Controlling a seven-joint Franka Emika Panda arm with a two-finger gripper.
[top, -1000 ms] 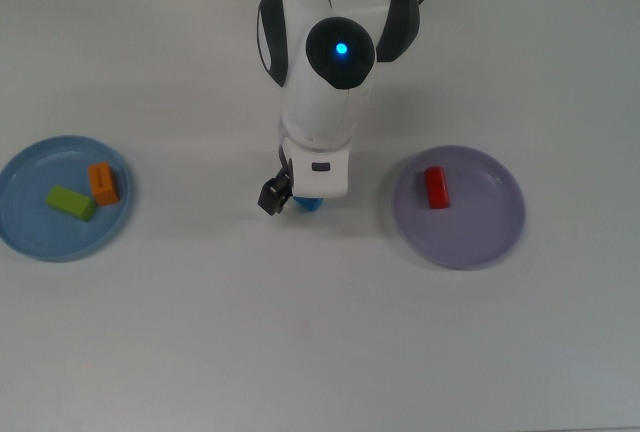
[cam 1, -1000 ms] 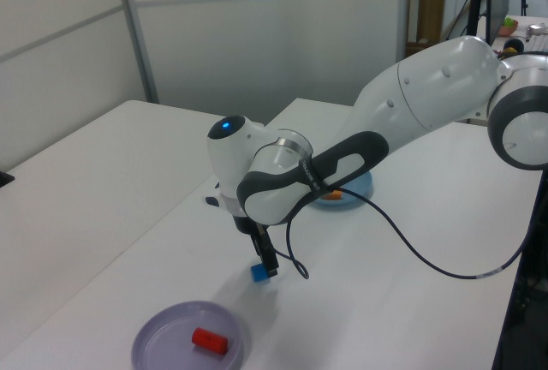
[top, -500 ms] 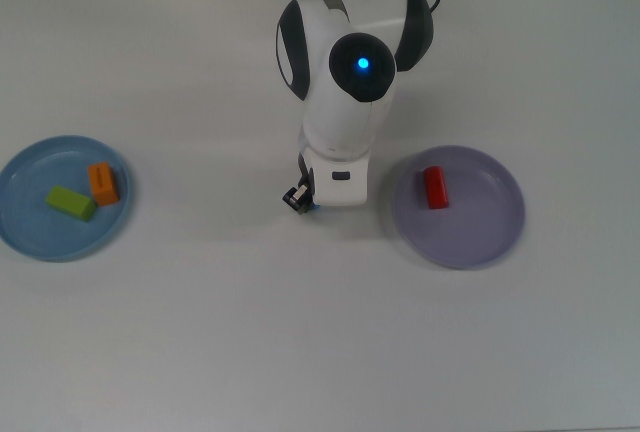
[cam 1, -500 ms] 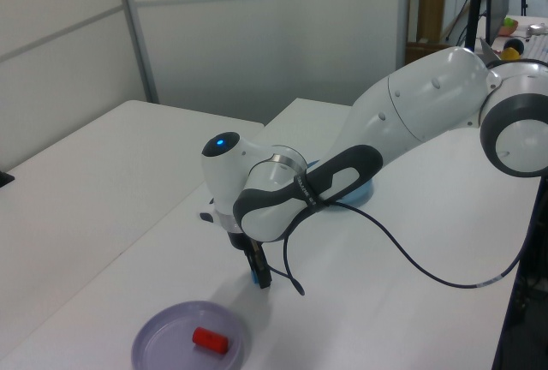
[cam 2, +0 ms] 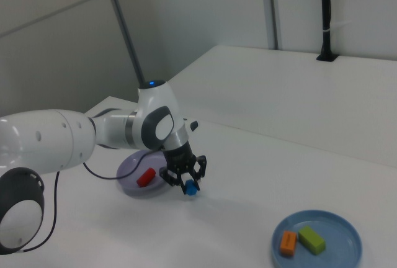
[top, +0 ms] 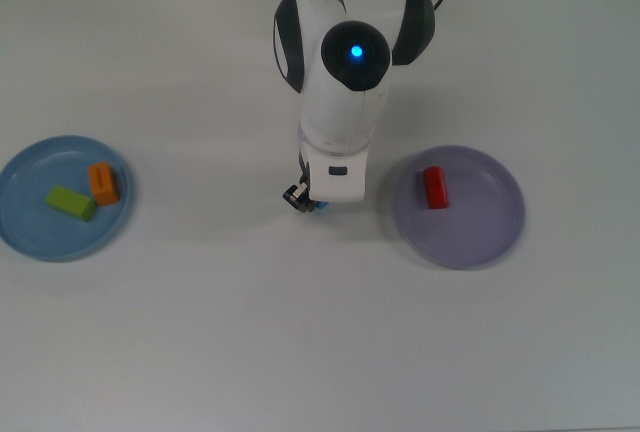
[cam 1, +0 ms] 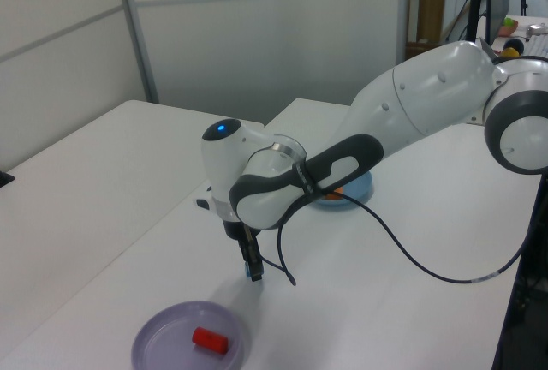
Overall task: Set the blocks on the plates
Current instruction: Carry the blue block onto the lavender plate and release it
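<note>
The jaws of the gripper (cam 2: 188, 183) clamp the small blue cube-like block (cam 2: 190, 187); a shallow grip risks dropping it short of the pale lavender round plate (top: 480, 232).

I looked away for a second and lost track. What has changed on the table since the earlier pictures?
The gripper has come down around the blue block, fingers either side of it; the block now looks to be just off the table. The red block on the lavender plate and the orange and green blocks on the blue plate are unmoved.
</note>
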